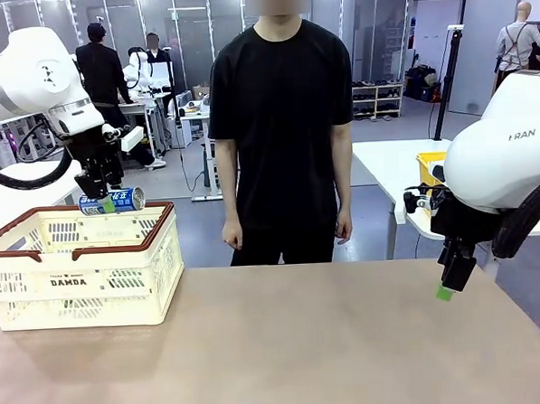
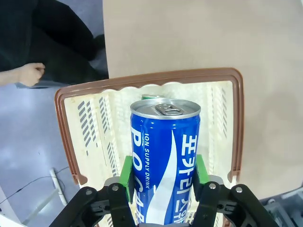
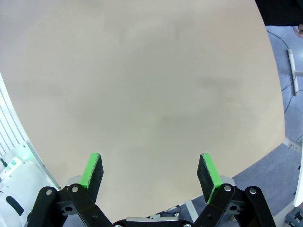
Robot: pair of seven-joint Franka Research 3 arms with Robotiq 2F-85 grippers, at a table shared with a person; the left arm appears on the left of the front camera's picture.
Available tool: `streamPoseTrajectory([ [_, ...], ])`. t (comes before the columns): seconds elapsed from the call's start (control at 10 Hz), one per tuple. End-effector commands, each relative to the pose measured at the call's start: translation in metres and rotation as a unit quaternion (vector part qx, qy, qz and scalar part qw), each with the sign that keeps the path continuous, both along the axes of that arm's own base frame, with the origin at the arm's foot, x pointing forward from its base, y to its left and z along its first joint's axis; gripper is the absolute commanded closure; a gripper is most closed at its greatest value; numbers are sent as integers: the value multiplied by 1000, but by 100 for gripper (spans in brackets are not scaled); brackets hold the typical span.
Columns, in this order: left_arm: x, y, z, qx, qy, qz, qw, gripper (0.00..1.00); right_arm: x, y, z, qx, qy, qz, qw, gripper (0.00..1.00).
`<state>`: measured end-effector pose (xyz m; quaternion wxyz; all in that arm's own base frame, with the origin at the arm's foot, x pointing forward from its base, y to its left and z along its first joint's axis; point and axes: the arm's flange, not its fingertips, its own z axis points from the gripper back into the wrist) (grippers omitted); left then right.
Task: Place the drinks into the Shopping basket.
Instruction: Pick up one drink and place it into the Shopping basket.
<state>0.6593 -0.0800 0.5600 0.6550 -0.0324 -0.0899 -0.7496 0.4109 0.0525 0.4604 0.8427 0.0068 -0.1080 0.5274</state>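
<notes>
From the front, the cream-white slotted plastic shopping basket with a brown rim sits at the left end of the tan table. A person in a black T-shirt stands behind the table, to the right of the basket, arms down. Above the basket's far rim the left gripper is clamped on a blue metal drink can with a silver top; the can lies on its side, its long axis running left to right along that rim. Well to the right of the basket, the right gripper hangs over the table near its right edge with one green pad showing at its tip.

In the left wrist view the can is seen end-on from its silver pull-tab lid, white lettering running down its blue side, green pads pressed against both flanks. Below it the basket stands open, and a green can top peeks out inside, just past the blue can. The person's hand shows beyond the basket.

In the right wrist view the right gripper holds its green pads wide apart over bare table, nothing between them.
</notes>
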Motion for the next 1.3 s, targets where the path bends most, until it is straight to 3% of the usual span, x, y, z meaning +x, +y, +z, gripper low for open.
streamPoseTrajectory([
  [0.0, 12, -1, -11, -6, 29, -27, 999, 43, 0, 0, 1, -1, 1, 1, 1000, 0],
  [0.5, 57, 9, -78, -13, 63, -28, 998, 43, 0, 0, 1, -1, 1, 1, 1000, 0],
  [0.9, 70, 15, -123, 9, 74, -26, 997, 43, 0, 0, 1, -1, 1, 1, 1000, 0],
  [1.2, 70, 11, -151, 13, 60, -12, 998, 43, 0, 0, 1, -1, 1, 1, 1000, 0],
])
